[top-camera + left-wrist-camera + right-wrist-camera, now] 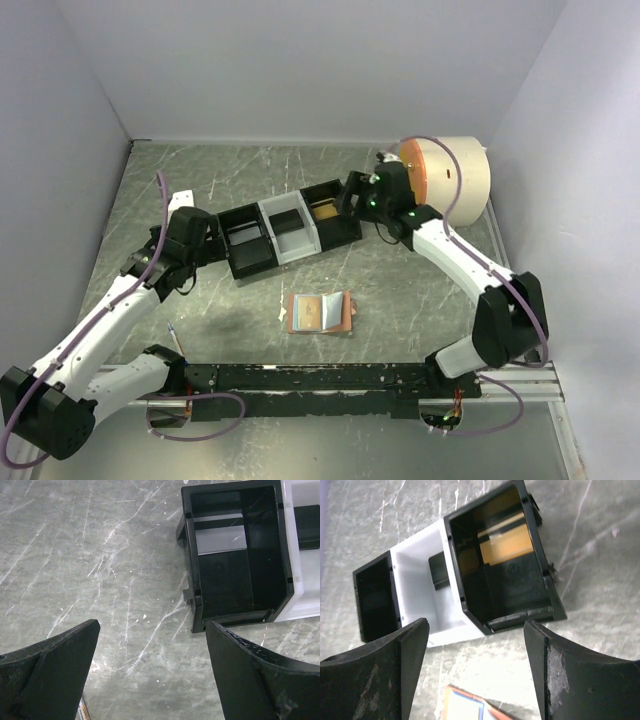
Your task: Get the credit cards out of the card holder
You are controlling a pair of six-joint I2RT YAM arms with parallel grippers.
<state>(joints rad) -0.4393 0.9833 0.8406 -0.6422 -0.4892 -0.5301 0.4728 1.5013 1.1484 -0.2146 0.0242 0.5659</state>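
Two grippers, both spread wide and holding nothing: the left gripper point(151, 630) hangs by the left end of the tray point(268, 232), the right gripper point(476, 627) over its right end. The card holder point(320, 312) lies open and flat on the table point(420, 290), on the near side of the tray and roughly midway between the two, its long axis running left to right. I'd call the right one nearer by a hair, since a corner of the holder peeks in at the bottom of its wrist view while the left wrist view misses it entirely. Whether any credit cards sit in its pockets, I cannot tell from up here. The next reach means coming back toward the near edge and down.
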